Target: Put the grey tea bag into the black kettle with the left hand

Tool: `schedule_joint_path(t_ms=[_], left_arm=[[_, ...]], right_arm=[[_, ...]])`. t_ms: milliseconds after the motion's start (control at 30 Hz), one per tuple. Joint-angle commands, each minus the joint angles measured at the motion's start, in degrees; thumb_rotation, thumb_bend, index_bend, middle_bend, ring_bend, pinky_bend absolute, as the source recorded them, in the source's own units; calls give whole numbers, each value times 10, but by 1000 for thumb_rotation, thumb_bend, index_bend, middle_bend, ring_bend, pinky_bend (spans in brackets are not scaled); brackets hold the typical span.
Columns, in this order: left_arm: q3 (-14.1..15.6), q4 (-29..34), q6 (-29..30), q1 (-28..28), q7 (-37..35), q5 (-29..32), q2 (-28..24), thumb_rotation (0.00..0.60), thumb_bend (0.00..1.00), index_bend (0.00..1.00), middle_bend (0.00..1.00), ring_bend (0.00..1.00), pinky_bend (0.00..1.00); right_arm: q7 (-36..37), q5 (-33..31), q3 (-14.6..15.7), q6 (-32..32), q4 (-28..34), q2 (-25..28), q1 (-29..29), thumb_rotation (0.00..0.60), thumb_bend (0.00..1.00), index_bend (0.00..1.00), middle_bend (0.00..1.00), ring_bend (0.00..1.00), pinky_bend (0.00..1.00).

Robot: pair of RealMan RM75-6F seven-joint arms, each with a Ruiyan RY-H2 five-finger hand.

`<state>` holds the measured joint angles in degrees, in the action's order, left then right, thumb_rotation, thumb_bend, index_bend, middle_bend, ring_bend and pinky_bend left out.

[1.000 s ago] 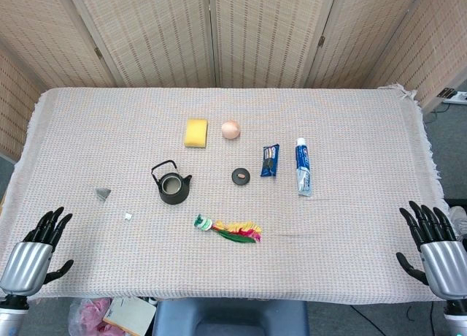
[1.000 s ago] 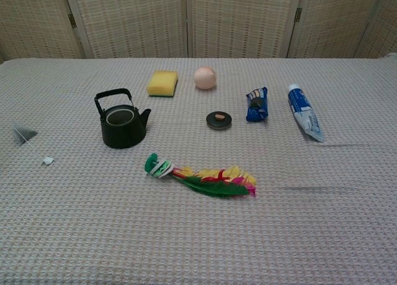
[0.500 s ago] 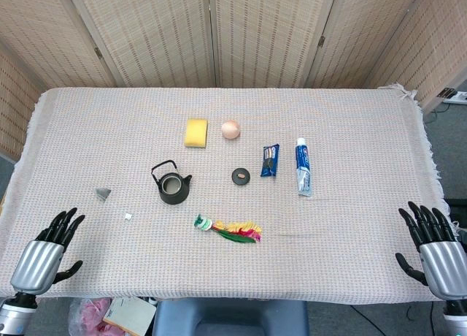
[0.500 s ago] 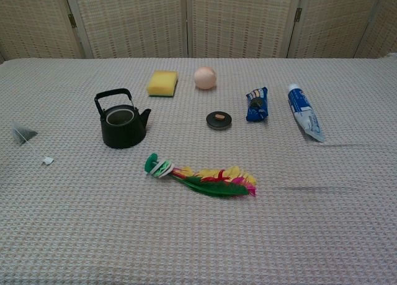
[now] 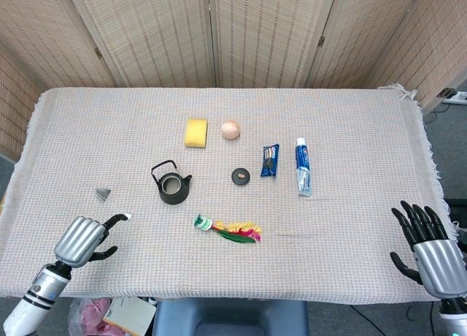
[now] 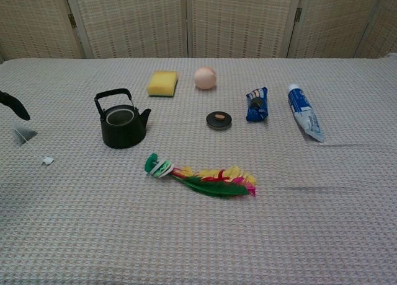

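Note:
The grey tea bag [image 5: 103, 193] lies on the cloth at the left, its string running to a small white tag [image 5: 128, 216]. In the chest view the tea bag [image 6: 23, 134] sits at the far left edge. The black kettle [image 5: 171, 184] stands upright to its right with no lid on; it shows again in the chest view [image 6: 123, 121]. My left hand [image 5: 84, 239] hovers near the front left, holding nothing, one finger reaching toward the tag. A dark fingertip [image 6: 13, 104] shows just above the tea bag. My right hand [image 5: 430, 245] is open at the front right corner.
The kettle's round lid [image 5: 241, 176] lies right of the kettle. A feather toy [image 5: 228, 228] lies in front of it. A yellow sponge [image 5: 195, 131], an egg [image 5: 230, 129], a blue packet [image 5: 270, 160] and a toothpaste tube [image 5: 303, 166] lie further back and right.
My left hand has moved forward and right from the table's front left corner toward the tea bag's tag, and a fingertip now enters the chest view. The right hand shifted slightly.

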<state>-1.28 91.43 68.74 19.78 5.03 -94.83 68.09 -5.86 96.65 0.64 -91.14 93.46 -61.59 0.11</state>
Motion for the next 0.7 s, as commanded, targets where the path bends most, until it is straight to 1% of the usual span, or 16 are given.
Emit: schedule_joint_path(t_ms=[33, 100, 167, 300, 433, 567, 700], left_arm=[[-23, -21, -107, 63, 33, 72, 29, 600, 240, 327, 1000, 1000, 1000], [-27, -37, -134, 78, 38, 89, 41, 600, 240, 330, 1000, 1000, 1000], [-30, -53, -148, 89, 41, 100, 51, 600, 240, 330, 1000, 1000, 1000], [-34, -86, -166, 109, 16, 106, 65, 600, 239, 337, 1000, 1000, 1000], [-30, -134, -170, 120, -25, 97, 80, 600, 240, 357, 1000, 1000, 1000], [-21, -176, -190, 132, -59, 98, 93, 600, 240, 366, 1000, 1000, 1000], [-16, -203, -207, 141, -84, 103, 100, 600, 242, 371, 1000, 1000, 1000]], right_arm=[[-7, -8, -3, 7, 2, -3, 3, 600, 224, 0, 0, 0, 0], [-11, -15, -6, 12, 3, -4, 4, 600, 223, 0, 0, 0, 0], [-14, -21, -8, 16, 3, -5, 6, 600, 224, 0, 0, 0, 0], [-20, -31, -11, 24, 5, -6, 8, 600, 224, 0, 0, 0, 0], [-26, -36, -12, 25, 5, -8, 8, 600, 224, 0, 0, 0, 0], [-33, -41, -13, 31, 5, -11, 10, 600, 223, 0, 0, 0, 0], [-37, -48, -15, 40, 6, -12, 14, 600, 224, 0, 0, 0, 0]])
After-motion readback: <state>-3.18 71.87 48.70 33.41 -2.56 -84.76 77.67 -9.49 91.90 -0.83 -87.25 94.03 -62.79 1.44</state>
